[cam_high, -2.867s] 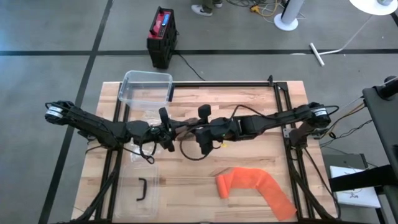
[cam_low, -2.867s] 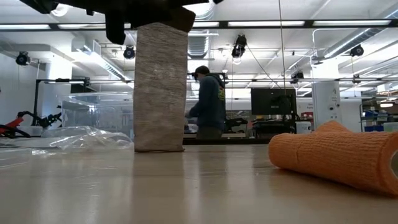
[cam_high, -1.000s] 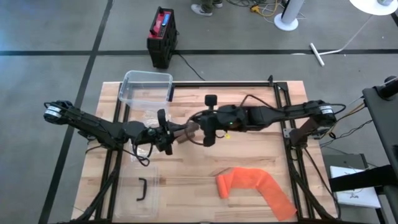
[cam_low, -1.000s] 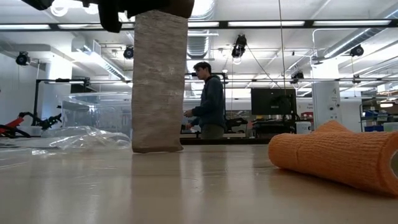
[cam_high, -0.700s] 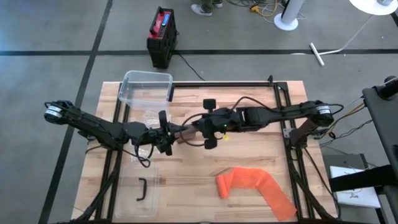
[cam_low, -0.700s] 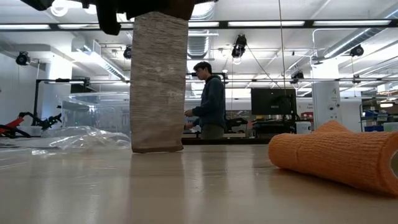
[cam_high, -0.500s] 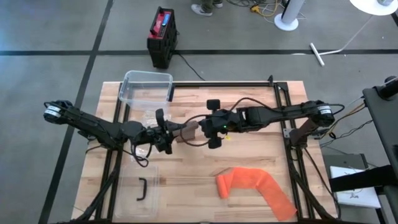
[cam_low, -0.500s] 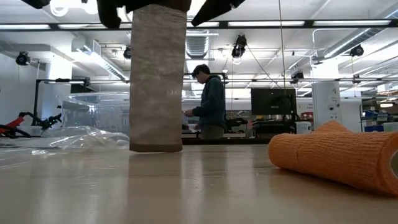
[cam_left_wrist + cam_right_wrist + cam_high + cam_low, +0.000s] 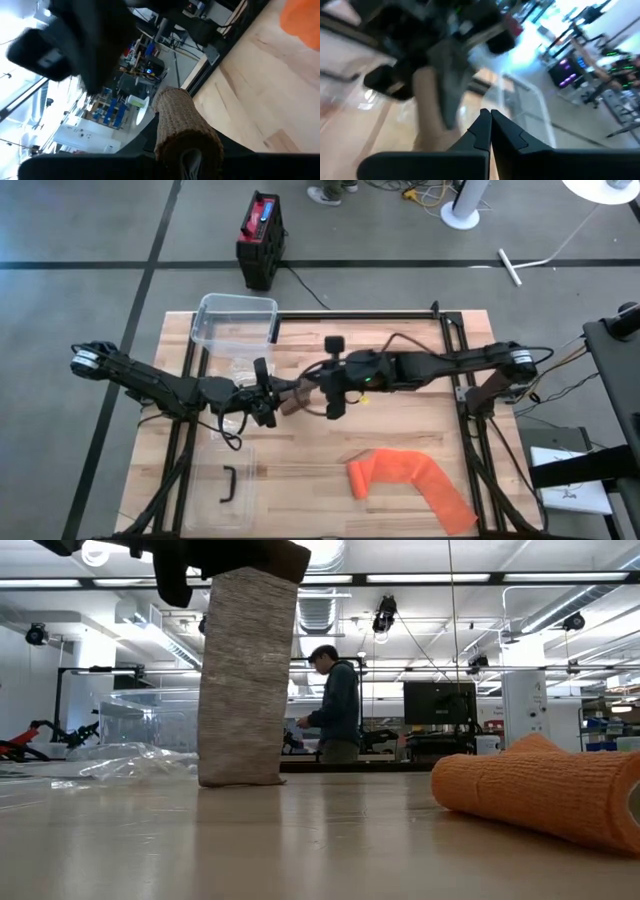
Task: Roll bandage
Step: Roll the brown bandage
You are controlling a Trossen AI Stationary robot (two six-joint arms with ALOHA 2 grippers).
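Hanging upright from left jaws [image 9: 272, 402] pinching top end: tan bandage [image 9: 240, 680], mid-bench, long axis vertical; right jaws [image 9: 318, 385] pressed together, just beside.

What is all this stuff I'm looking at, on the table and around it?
Tan bandage: one, grey-tan, hanging from the left gripper at table centre, lower end at the tabletop.
Orange bandage: one, orange, lying loose at the table's near right.
Clear bin: one, transparent, far left corner.
Clear lid: one, transparent with dark handle, near left.
Table: one, light wood.
Black case: one, black and red, on the floor beyond.
Person: one, dark top, in the room behind.
Left gripper: shut on the tan bandage.
Right gripper: shut, beside the bandage.
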